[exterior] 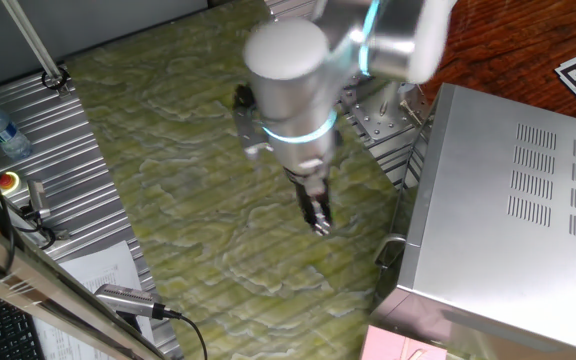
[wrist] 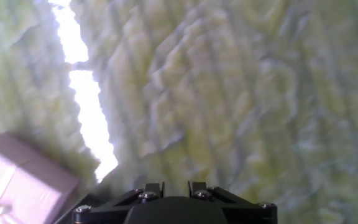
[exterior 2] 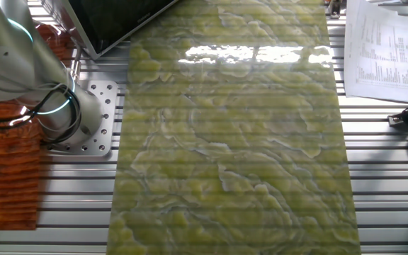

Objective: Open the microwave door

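The tool, with nothing held, hangs above the middle of the worktop, apart from the microwave at its right edge, whose microwave door looks unopened.

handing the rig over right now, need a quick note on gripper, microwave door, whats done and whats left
Gripper: hangs above the green marbled mat, holding nothing; open or shut cannot be told.
Microwave: at the right edge of one fixed view, with the pink box by its near corner.
Microwave door: on the side facing the mat, seen edge-on, handle near the lower end; it looks shut or nearly so, hard to confirm.
Done: nothing visible on the door.
Left: move to the handle, grip it, swing the door open.
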Available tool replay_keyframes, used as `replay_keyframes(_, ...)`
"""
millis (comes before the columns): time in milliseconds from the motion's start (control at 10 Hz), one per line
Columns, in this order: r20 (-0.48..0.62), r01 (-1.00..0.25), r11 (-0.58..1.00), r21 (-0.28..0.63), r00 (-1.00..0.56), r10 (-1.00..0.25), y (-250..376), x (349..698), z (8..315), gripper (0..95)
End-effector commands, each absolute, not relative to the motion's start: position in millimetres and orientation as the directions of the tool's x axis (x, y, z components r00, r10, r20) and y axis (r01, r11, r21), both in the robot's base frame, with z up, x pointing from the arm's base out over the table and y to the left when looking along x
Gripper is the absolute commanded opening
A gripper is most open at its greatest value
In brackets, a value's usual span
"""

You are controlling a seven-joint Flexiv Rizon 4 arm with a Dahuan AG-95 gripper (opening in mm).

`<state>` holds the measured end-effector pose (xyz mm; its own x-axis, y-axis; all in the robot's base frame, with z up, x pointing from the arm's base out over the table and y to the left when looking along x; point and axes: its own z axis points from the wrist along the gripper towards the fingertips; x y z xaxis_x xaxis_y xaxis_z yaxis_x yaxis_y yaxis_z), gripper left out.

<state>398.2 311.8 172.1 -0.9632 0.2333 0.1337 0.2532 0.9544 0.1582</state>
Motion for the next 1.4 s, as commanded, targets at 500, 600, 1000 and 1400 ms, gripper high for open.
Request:
replay_keyframes(500,0.133,0.217,0.965,0.15,-0.971,0.198,321.6,392.6,171.3,19.0)
replay_keyframes(600,0.122,0.197,0.969,0.15,-0.976,0.179,321.2,392.6,171.5,19.0)
replay_keyframes(1000,0.071,0.097,0.984,0.15,-0.994,0.087,321.2,392.6,171.5,19.0)
replay_keyframes(1400,0.087,0.183,0.968,0.17,-0.982,0.17,321.2,392.6,171.5,19.0)
